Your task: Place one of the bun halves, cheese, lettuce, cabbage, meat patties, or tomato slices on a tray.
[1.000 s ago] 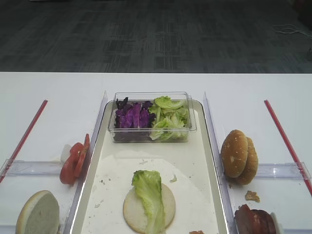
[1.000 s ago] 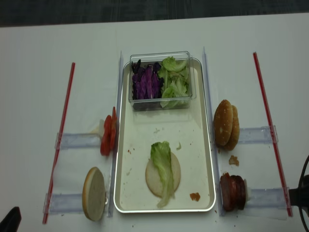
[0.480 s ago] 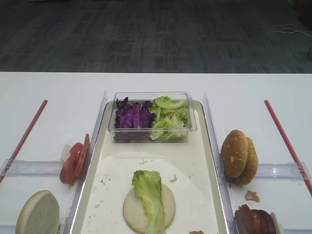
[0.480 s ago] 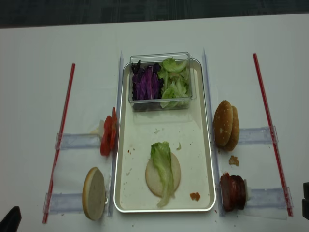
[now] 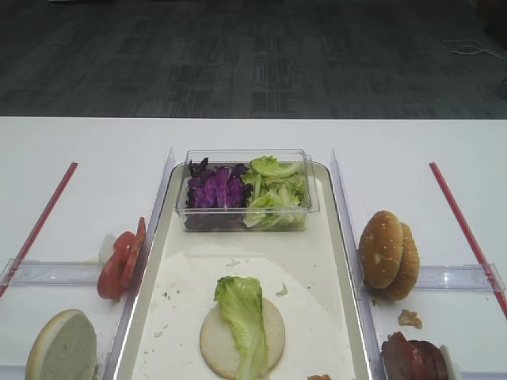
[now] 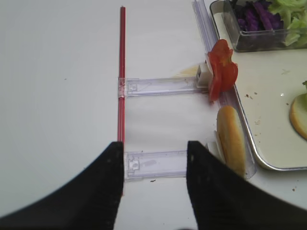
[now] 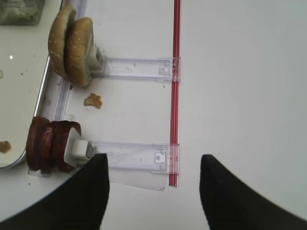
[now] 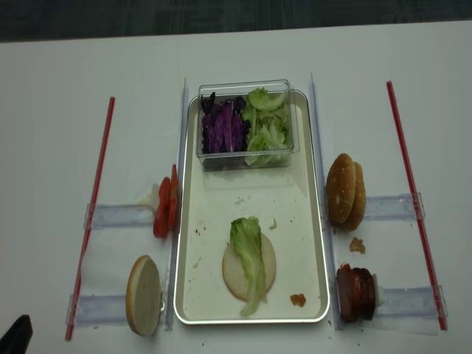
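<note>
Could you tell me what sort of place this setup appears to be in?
Probably a lab or office room staged as a burger-assembly station: a white table on grey carpet tiles, with a tray and tomato slices propped in clear holders.

White bench. Two red strips run along it — one left, one right. Clear plastic rails branch sideways off each strip. Clear plastic tub sits at the far end. Brown crumb on the right — dark carpet beyond.
</note>
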Controlling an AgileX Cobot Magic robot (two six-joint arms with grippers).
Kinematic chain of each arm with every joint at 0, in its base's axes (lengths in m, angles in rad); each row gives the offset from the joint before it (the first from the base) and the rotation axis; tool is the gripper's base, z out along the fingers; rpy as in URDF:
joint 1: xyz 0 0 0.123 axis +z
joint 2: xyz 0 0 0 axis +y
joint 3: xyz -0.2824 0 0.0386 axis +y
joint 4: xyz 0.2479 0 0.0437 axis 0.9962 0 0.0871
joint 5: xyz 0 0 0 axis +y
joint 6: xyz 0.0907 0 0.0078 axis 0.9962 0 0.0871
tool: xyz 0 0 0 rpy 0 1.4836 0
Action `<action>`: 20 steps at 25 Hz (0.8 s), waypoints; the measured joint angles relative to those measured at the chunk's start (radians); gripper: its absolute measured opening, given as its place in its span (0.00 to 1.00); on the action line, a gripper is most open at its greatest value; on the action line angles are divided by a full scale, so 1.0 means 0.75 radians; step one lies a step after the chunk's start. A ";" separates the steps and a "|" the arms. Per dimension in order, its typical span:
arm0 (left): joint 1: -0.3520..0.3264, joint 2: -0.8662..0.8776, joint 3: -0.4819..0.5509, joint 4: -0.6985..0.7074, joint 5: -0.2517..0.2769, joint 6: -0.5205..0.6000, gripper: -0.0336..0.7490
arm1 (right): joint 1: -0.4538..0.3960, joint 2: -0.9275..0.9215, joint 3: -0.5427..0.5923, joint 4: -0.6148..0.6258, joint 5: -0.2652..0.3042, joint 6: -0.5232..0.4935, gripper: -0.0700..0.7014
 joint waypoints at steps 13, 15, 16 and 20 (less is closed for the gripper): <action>0.000 0.000 0.000 0.000 0.000 0.000 0.42 | -0.001 -0.304 0.000 -0.002 0.018 0.000 0.66; 0.000 0.000 0.000 0.000 0.000 0.000 0.42 | -0.001 -0.306 0.000 -0.002 0.018 -0.003 0.66; 0.000 0.000 0.000 0.000 0.000 0.000 0.42 | -0.001 -0.306 0.000 -0.002 0.018 -0.003 0.66; 0.000 0.000 0.000 0.000 0.000 0.000 0.42 | -0.001 -0.306 0.000 -0.002 0.018 -0.006 0.66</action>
